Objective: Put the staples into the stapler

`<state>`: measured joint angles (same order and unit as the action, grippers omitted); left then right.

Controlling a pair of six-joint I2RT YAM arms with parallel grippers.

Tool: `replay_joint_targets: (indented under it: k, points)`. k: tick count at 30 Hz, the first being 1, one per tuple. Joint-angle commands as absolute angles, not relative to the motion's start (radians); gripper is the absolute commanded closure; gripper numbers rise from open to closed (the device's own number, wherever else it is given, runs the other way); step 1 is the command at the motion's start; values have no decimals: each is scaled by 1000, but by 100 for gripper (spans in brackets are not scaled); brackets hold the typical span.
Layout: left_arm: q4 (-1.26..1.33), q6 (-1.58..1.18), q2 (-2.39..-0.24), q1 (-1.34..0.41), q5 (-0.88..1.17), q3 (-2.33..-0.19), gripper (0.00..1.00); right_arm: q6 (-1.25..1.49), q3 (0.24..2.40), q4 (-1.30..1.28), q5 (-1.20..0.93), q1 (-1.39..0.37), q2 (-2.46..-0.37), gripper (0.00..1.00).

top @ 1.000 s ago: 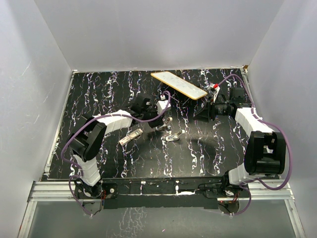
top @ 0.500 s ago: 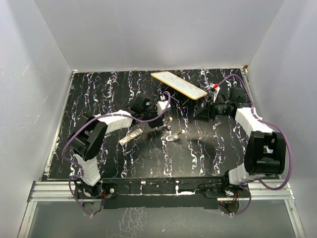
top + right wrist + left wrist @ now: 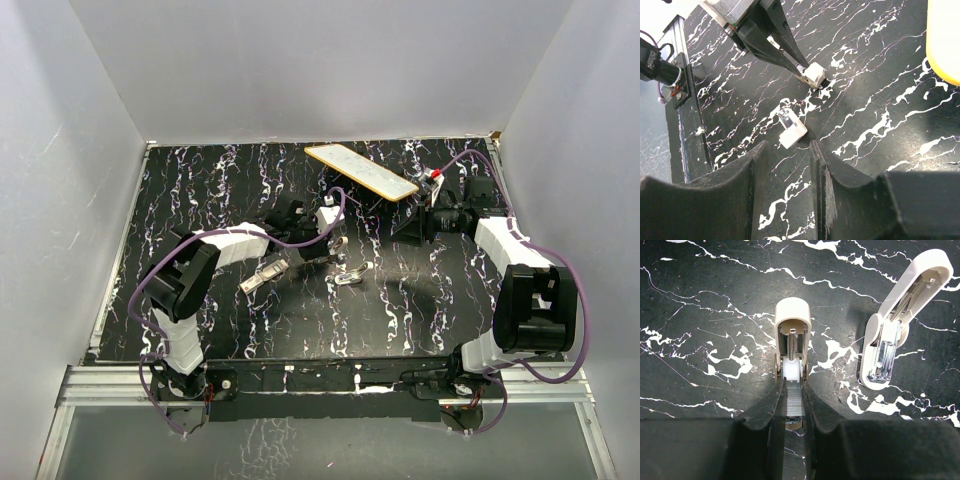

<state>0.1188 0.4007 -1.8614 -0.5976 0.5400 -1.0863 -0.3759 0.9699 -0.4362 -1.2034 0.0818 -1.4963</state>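
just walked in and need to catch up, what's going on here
The left tool is shut on the near end of a small beige stapler on the table, with a strip of staples showing in its grip. A second stapler lies open beside it. The right tool hangs open over the table, holding nothing.

The place is a robotics lab test cell, an enclosed bench built for machine trials. Plain pale panel walls (image 3: 300, 70) box in the counter (image 3: 200, 180) at 9, 12 and 3 o'clock. The counter is covered in a black sheet veined with white, like mock marble. At 6 o'clock an aluminium rail (image 3: 100, 385) runs along its edge, and the left arm (image 3: 225, 245) and the right arm (image 3: 500, 240), both white and black, are bolted beside it. Purple cables (image 3: 575, 290) loop loosely along each arm
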Motion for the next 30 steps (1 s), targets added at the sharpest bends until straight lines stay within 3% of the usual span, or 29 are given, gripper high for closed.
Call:
replay_joint_targets:
  k: [1,30]
  points:
    - [112,414,-1853,-592,572,-1090,96,-387,968,-394,-1230,94,-1476,60]
    - [70,412,-1833,-572,607,-1156,97,-387,965,-394,-1235,95,-1478,59]
